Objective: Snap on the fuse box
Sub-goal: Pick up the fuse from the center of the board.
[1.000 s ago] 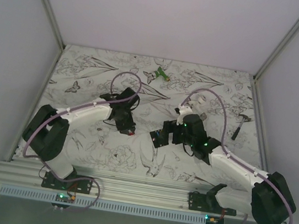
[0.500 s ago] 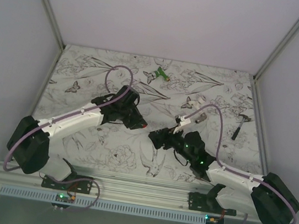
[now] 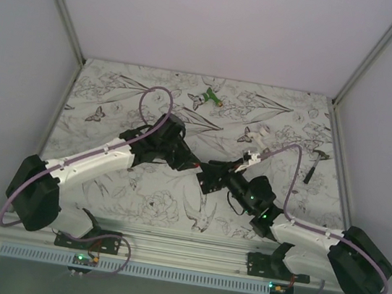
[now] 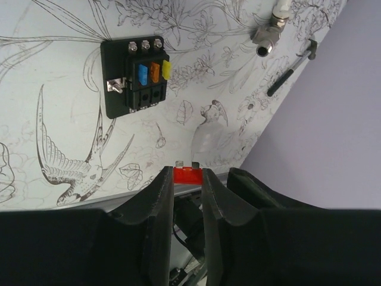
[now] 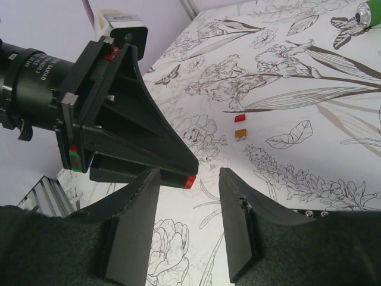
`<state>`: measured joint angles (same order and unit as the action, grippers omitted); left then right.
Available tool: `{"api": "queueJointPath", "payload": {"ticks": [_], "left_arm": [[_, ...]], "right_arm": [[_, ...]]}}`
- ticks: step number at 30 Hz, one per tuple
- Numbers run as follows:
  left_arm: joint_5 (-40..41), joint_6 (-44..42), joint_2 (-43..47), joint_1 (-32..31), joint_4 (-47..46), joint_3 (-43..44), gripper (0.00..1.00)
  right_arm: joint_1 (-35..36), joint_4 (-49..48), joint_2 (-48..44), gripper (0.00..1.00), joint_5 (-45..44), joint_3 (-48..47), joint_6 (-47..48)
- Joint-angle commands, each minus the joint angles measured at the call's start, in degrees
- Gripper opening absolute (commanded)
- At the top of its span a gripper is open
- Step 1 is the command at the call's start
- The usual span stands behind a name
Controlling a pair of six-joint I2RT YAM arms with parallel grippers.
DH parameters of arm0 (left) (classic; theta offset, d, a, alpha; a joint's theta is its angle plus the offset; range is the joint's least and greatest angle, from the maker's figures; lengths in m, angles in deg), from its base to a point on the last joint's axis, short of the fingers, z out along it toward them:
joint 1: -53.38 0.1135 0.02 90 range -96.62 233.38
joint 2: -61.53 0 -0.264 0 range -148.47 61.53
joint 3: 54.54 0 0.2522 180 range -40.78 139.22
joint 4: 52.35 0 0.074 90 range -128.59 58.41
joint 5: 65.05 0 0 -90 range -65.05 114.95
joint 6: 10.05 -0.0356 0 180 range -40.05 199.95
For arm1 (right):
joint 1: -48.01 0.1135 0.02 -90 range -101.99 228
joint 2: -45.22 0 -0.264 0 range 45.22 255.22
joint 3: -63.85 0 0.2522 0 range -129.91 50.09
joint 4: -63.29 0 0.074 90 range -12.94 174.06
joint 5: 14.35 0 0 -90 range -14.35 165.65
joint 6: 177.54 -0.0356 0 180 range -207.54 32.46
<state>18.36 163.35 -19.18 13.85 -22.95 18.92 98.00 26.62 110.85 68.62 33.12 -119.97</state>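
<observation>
The fuse box (image 4: pixel 134 77) lies flat on the bench (image 4: pixel 59 36), ahead of the left tool (image 4: pixel 188 179) and off to its left side, well clear of its fingers. A blue, an orange and a yellow fuse sit side by side in its upper slots, the slots below them look dark, and a small metal terminal sticks out on its left edge. Beyond the left tool and to its right lie a metal fitting (image 4: pixel 268 36) and a small hammer (image 4: pixel 292 65).

The bench is covered with a white cloth printed with black line drawings of flowers, birds and butterflies. Plain pale walls (image 3: pixel 221 19) close it in on three sides, and an aluminium rail (image 3: pixel 189 248) runs along the near edge, where the arms are bolted.

The left tool is closed on a red fuse (image 4: pixel 188 174), pinched at its fingertips with the two blades pointing away. The right tool (image 5: pixel 190 179) has its jaws apart and grips nothing. In its own view the tip of the left tool, with the red fuse, shows in the gap between its fingers. Past that tip lie two loose fuses (image 5: pixel 240 126), one red and one orange.

The left arm (image 3: pixel 100 152) stretches diagonally from its base towards the middle. The right arm (image 3: pixel 295 223) is raised and reaches in from the other side, so the two tools meet nose to nose.
</observation>
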Motion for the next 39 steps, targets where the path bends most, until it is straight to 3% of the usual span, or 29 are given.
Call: {"api": "queueJointPath", "payload": {"ticks": [1, 31, 39], "left_arm": [[-0.8, 2.5, 1.6, -0.8, -1.4, 0.5, 0.16], [-1.4, 5.1, 1.3, -2.0, -3.6, 0.9, 0.17], [-1.8, 5.4, 0.9, -2.8, -4.3, 0.9, 0.17]], "right_arm": [[0.6, -5.6, 0.5, 0.48, -3.1, 0.7, -1.7], [1.4, -12.2, 6.4, 0.36, -2.7, -0.8, -2.4], [1.4, -13.6, 7.2, 0.27, -3.7, -0.9, -2.7]]}}
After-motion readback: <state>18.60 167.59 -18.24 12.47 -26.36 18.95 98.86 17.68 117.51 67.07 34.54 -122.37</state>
